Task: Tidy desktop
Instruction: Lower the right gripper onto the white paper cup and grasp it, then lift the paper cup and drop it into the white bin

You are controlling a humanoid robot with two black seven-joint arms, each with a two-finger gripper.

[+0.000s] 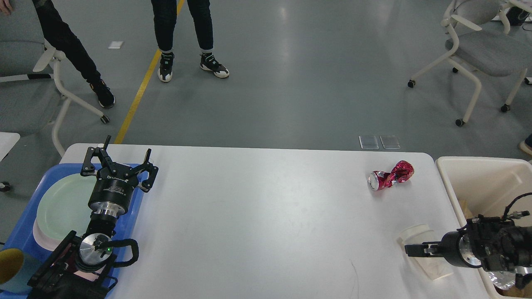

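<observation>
The white desktop [266, 216] holds a crushed red can [390, 175] at the far right and a translucent paper cup [428, 259] lying on its side near the front right edge. My right gripper [409, 249] reaches in low from the right and lies across the cup. It is seen side-on, so I cannot tell its fingers apart or whether it grips the cup. My left gripper [119, 161] is open and empty, above the right edge of the blue tray [25, 232].
The blue tray at the left holds a pale green plate [62, 203] stacked on a pink one. A grey-blue cup [9, 265] shows at the bottom left. A cream bin [478, 182] with waste stands off the right edge. Chairs and two people's legs are beyond the table.
</observation>
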